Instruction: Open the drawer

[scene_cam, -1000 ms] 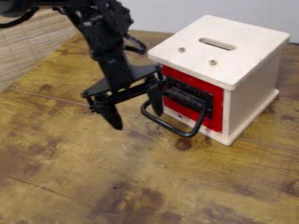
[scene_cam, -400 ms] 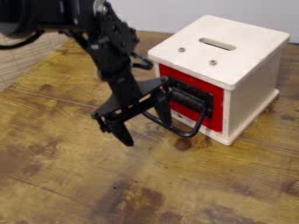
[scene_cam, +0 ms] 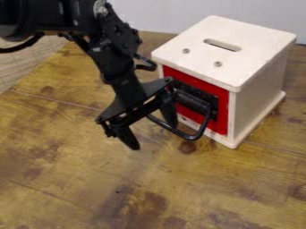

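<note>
The black two-fingered tool (scene_cam: pixel 153 132) is spread wide, at nine o'clock of the red-fronted drawer with black loop handle (scene_cam: pixel 201 109).

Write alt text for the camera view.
A black robot hand, open, is at the black loop handle of a red-fronted drawer, which is shut in a cream box on a wooden table.
</note>
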`<control>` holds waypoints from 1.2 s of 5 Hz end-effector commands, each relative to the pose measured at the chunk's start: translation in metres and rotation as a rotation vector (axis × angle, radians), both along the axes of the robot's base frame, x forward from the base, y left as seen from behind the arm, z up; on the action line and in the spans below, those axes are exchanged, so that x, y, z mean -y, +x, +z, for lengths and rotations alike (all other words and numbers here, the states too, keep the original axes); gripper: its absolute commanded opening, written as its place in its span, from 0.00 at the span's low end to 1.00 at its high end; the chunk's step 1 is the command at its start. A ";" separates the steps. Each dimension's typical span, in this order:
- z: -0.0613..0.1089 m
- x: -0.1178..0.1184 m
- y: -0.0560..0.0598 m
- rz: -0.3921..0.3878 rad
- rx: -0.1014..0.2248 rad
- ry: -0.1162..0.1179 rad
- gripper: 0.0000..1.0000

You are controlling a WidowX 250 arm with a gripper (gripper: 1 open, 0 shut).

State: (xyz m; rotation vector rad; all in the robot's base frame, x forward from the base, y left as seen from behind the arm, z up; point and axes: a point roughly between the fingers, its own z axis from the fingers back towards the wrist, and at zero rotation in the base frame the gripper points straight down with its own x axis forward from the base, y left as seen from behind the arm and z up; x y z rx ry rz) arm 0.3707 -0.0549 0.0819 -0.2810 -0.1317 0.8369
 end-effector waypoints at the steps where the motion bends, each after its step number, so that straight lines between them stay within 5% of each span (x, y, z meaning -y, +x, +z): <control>1: 0.034 0.001 0.003 0.033 0.105 -0.025 1.00; 6: 0.032 0.003 0.002 0.094 0.160 -0.033 1.00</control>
